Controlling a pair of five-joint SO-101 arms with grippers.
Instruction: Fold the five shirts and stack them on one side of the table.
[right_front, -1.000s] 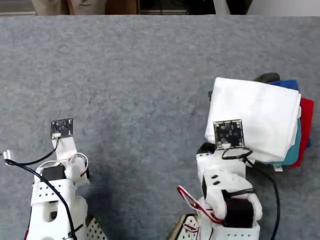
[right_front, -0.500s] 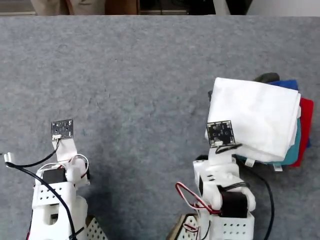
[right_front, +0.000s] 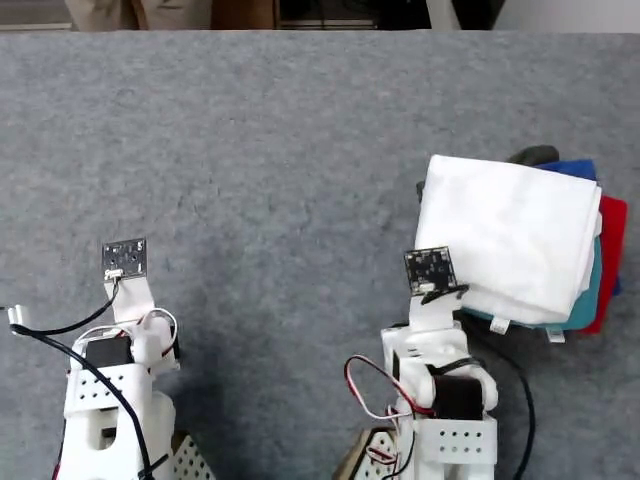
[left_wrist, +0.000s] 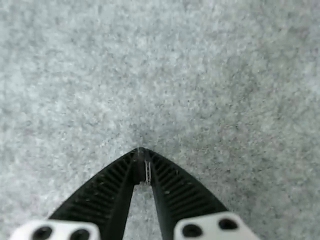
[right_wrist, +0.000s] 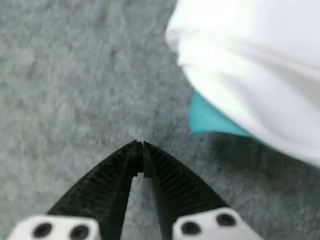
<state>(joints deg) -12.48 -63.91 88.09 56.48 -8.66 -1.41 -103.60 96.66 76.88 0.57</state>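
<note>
Your left black ribbed claw (left_wrist: 141, 152), clenched empty, hovers lower left over the grey felt table (right_front: 250, 150); the right claw (right_wrist: 139, 146), also clenched empty, sits beside the folded white shirt (right_front: 510, 235) topping the centre-right stack (right_front: 612, 255). Retreat without snagging its edge.

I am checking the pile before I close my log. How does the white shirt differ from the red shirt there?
1. Position: the white shirt lies on top of the pile; the red shirt lies lower, under other shirts.
2. Visibility: the white shirt shows its whole folded face; the red shirt shows only a narrow strip at the pile's outer edge.

Shared: both are folded and rest in the same pile on the grey table.
</note>
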